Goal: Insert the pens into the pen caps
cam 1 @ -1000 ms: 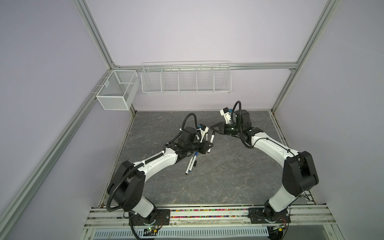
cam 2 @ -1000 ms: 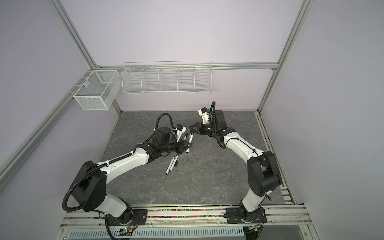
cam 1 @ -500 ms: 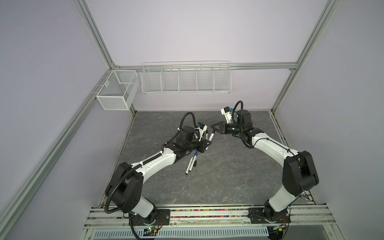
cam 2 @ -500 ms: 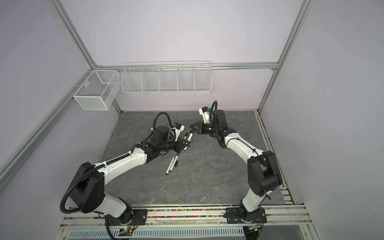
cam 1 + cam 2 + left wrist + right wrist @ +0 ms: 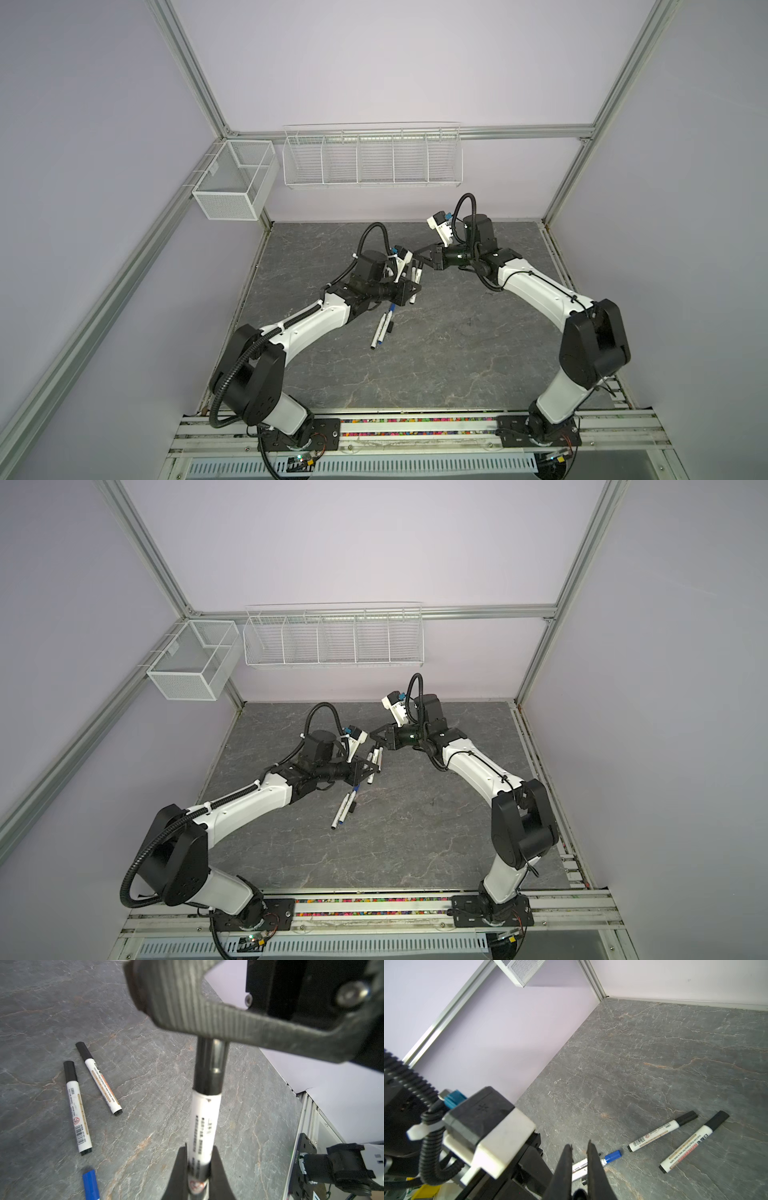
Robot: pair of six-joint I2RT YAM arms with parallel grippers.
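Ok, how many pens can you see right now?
5. One pen is in the left gripper. Two black-capped pens lie side by side on the table. A blue pen and a black-ended pen lie beside the left arm. None seem hidden.

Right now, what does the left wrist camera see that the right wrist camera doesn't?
Only the left wrist view shows the held pen in the left gripper, wearing its black cap. Only the right wrist view shows the mesh basket and the left arm's camera box. Both show two black-capped pens and the blue pen on the table.
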